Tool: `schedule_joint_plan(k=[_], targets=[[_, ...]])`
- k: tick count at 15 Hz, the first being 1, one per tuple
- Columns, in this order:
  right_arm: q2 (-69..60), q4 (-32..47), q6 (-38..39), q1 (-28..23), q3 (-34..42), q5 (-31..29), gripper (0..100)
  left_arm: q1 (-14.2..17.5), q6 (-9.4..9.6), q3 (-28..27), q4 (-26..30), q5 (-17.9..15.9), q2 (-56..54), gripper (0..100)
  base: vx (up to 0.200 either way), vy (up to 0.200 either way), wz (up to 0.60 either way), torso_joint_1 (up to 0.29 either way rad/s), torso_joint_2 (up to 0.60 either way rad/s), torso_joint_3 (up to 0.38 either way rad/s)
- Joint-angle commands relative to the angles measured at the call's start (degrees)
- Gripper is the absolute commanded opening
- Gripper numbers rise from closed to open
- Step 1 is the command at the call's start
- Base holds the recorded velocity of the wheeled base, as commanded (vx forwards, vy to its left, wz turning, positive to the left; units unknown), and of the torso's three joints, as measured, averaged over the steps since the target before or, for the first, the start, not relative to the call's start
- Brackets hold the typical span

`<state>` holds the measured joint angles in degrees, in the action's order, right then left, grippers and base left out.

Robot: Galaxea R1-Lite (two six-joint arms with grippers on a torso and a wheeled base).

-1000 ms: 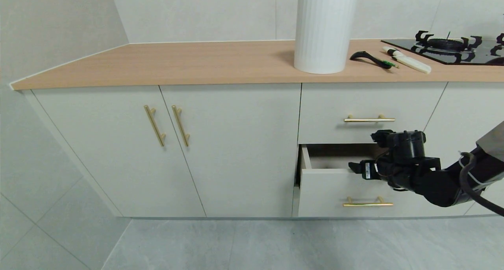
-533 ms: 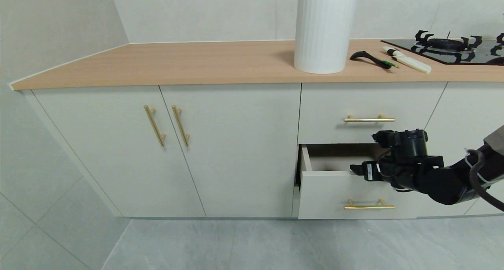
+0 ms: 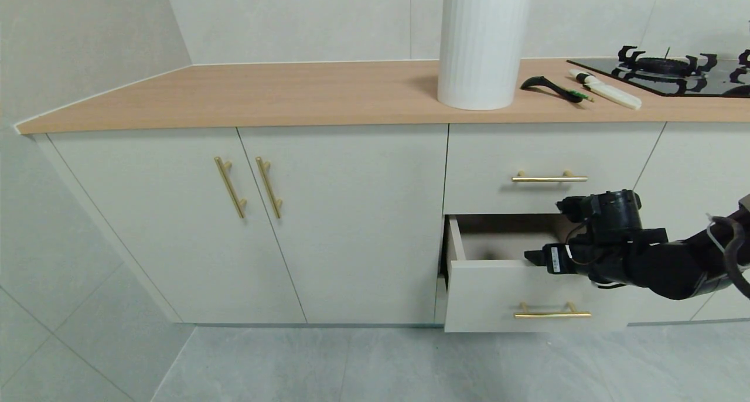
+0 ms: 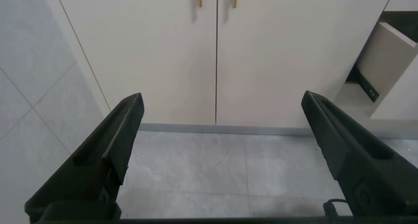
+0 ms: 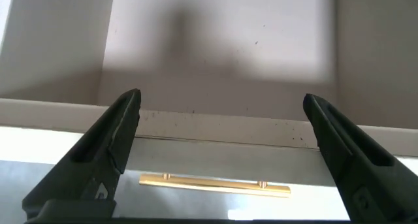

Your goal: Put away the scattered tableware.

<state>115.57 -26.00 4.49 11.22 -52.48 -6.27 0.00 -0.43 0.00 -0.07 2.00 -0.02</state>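
Observation:
On the wooden counter (image 3: 263, 97) lie a black utensil with a green handle (image 3: 554, 88) and a white utensil (image 3: 606, 91), beside a tall white ribbed container (image 3: 480, 44). Below them the lower drawer (image 3: 504, 290) stands partly pulled out, its inside bare where visible. My right gripper (image 3: 530, 255) is open, its fingers reaching over the top edge of the drawer front. In the right wrist view, the right gripper (image 5: 220, 103) spans the drawer front's top edge (image 5: 215, 129) above the gold handle (image 5: 215, 183). My left gripper (image 4: 222, 103) is open and holds nothing, low before the cabinet doors (image 4: 215, 48).
A black gas hob (image 3: 674, 71) sits at the counter's right end. The upper drawer (image 3: 551, 167) is closed, as are the two cabinet doors (image 3: 252, 214) with gold handles. Grey tiled floor (image 3: 351, 367) lies open in front.
The lower drawer has slid further out, its front and handle lower in the head view. My right gripper has drawn back with it.

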Motion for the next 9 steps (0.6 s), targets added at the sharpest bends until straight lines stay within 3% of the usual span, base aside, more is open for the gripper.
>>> schedule_joint_plan(k=[1, 9], targets=[[-2.0, 2.7, -0.2, 0.1, -0.1, 1.1, 100, 0.0, -0.01, 0.0, 0.0, 0.0, 0.0, 100, 0.000, 0.000, 0.00, 0.000, 0.00, 0.000], [-4.6, 17.7, -3.5, 0.2, -1.6, 2.0, 100, 0.0, -0.01, 0.0, 0.0, 0.0, 0.0, 100, 0.000, 0.000, 0.00, 0.000, 0.00, 0.000]])
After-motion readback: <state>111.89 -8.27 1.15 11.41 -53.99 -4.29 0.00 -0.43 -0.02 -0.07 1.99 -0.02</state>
